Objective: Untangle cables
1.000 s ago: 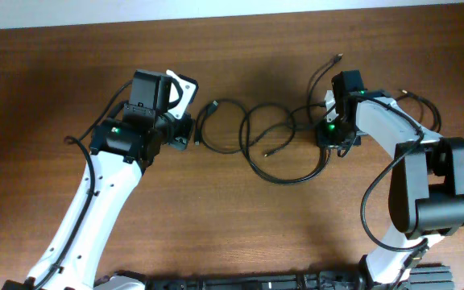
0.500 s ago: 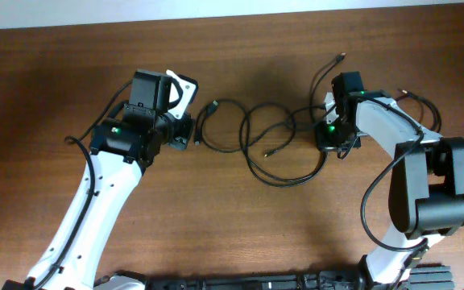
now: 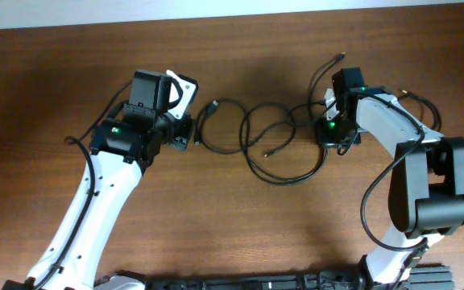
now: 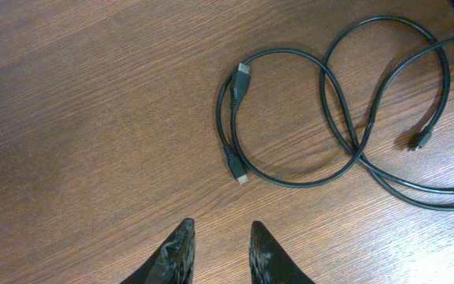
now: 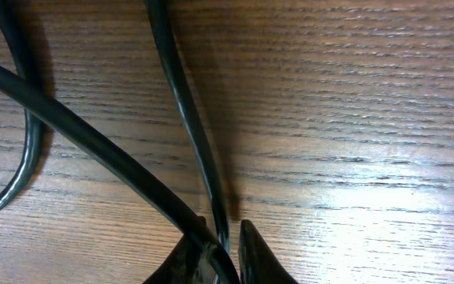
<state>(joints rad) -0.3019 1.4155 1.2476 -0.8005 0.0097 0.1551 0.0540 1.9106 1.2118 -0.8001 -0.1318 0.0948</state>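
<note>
The cables (image 3: 252,149) are thin black cords lying in overlapping loops on the wooden table between my two arms. In the left wrist view a loop (image 4: 290,118) with a small plug end (image 4: 240,81) and a silver-tipped end (image 4: 241,177) lies ahead of my left gripper (image 4: 219,230). That gripper is open, hangs above bare wood and holds nothing. My right gripper (image 5: 223,230) is closing on a cable strand (image 5: 186,118) low to the table. A second, thicker-looking strand (image 5: 77,134) crosses in front of its left finger. Overhead, the right gripper (image 3: 327,141) sits at the loops' right end.
Another thin cord rises from the right wrist to a plug tip (image 3: 341,57) toward the far side. More black cord loops (image 3: 421,105) lie by the right arm. The table (image 3: 240,225) is brown wood; a pale wall edge runs along the far side.
The right wrist has risen very slightly. The cable loops and the left arm lie as before.
</note>
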